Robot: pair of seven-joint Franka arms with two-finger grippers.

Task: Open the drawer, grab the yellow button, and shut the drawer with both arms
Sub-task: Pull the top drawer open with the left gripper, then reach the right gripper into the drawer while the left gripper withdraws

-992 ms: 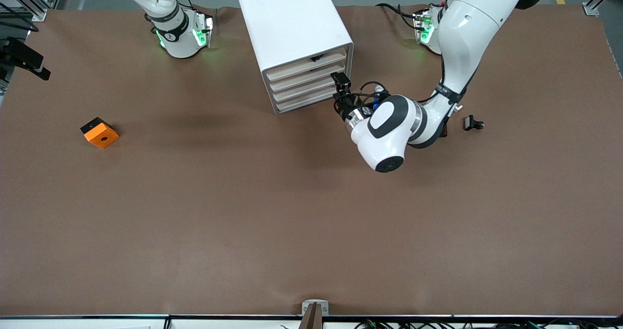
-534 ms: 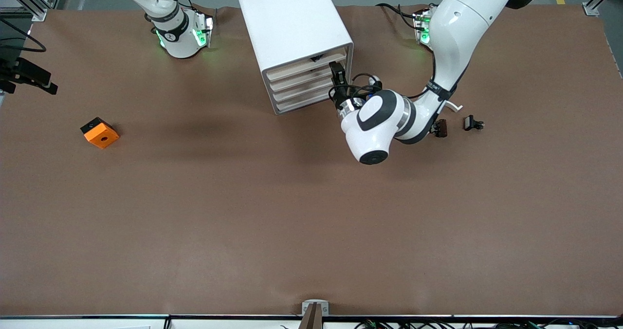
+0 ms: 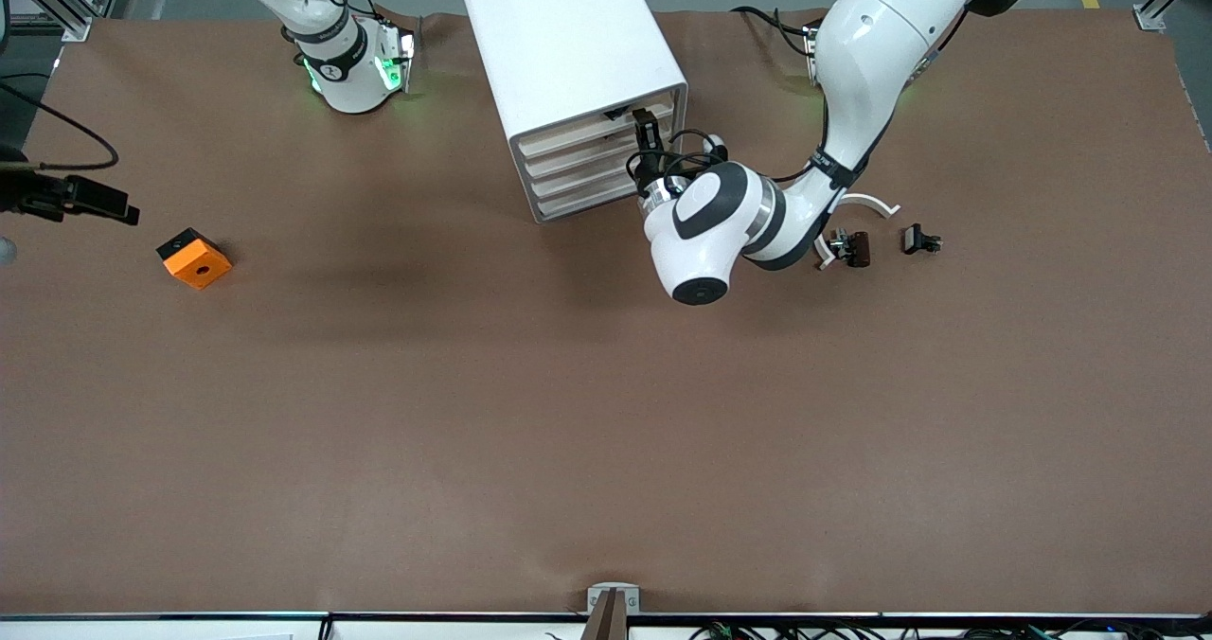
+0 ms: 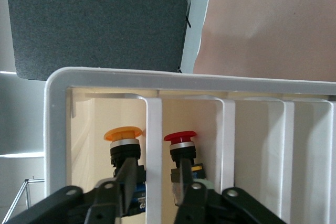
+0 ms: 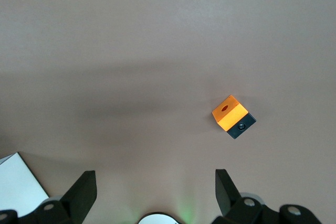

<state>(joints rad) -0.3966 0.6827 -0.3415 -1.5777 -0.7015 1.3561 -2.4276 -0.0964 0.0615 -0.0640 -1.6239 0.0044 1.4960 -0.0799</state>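
The white cabinet (image 3: 559, 34) stands between the arm bases, all of its drawers shut. The top drawer (image 3: 578, 127) bears a small dark mark. My left gripper (image 3: 646, 131) is at that drawer's front. In the left wrist view, the left gripper (image 4: 154, 174) is open, with its fingers on either side of the drawer's front strip (image 4: 154, 124) and not gripping it. The orange-capped button (image 4: 124, 134) shows through the gap, lying inside the top drawer. My right gripper (image 3: 95, 203) hangs open and empty (image 5: 155, 182) above the table at the right arm's end.
A red-capped button (image 4: 180, 137) lies in the drawer below. An orange block with a hole (image 3: 194, 257) sits near the right arm's end and also shows in the right wrist view (image 5: 231, 115). Two small black clips (image 3: 850, 247) (image 3: 920, 240) lie by the left arm.
My left gripper has moved in toward the front of the cabinet's top drawer. My right gripper has come in over the table toward the orange block.
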